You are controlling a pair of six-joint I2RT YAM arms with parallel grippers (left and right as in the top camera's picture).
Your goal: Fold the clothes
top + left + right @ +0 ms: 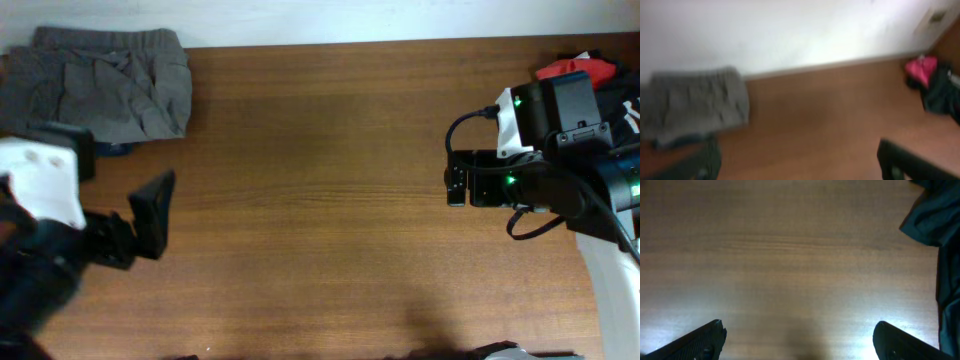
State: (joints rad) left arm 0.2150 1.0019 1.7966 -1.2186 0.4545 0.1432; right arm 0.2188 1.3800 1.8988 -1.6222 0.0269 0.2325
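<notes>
overhead view, from the left: a folded grey garment point(100, 85) lies at the far left corner of the wooden table point(320, 200). my left gripper point(155, 215) hovers near it, jaws spread wide, holding nothing. my right gripper point(456, 186) is spread and empty too (its wrist view shows this). a red and dark clothes heap point(575, 68) sits at the right edge.

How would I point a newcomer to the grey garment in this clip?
On the wooden table, go to the back-left corner by the white wall. The grey garment lies there, a flattish bundle with a gathered waistband along its back edge. It is the only grey piece; the red and dark clothes are heaped at the back-right corner.
</notes>
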